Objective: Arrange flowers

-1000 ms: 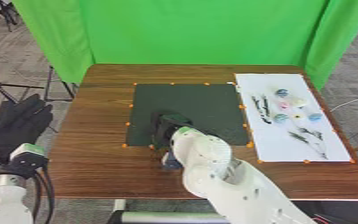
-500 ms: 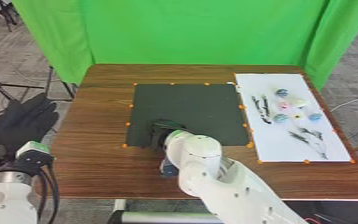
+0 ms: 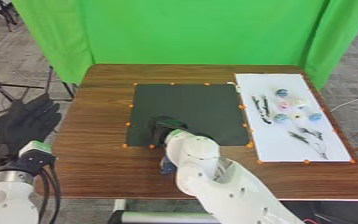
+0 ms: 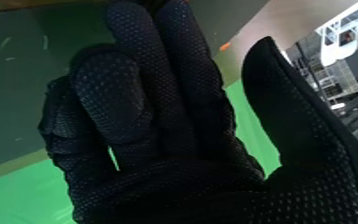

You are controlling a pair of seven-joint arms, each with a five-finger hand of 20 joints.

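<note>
Here's the brown, streaky-grained wooden surface, and near the middle of the frame the right robot hand is over the lower left part of a flat, dark square mat. The right wrist view shows that robot hand in black fabric dotted with a fine raised texture, partly closed: some fingers straight, others gently bent, the thumb standing well apart. Over at the left edge, beside the surface, the left robot hand has its fingers straight and slightly spread. And the flowers? They're at right on a smooth white sheet: rounded blue, pink and whitish heads clustered together, thin dark stems to their left, feathery green sprigs below.
</note>
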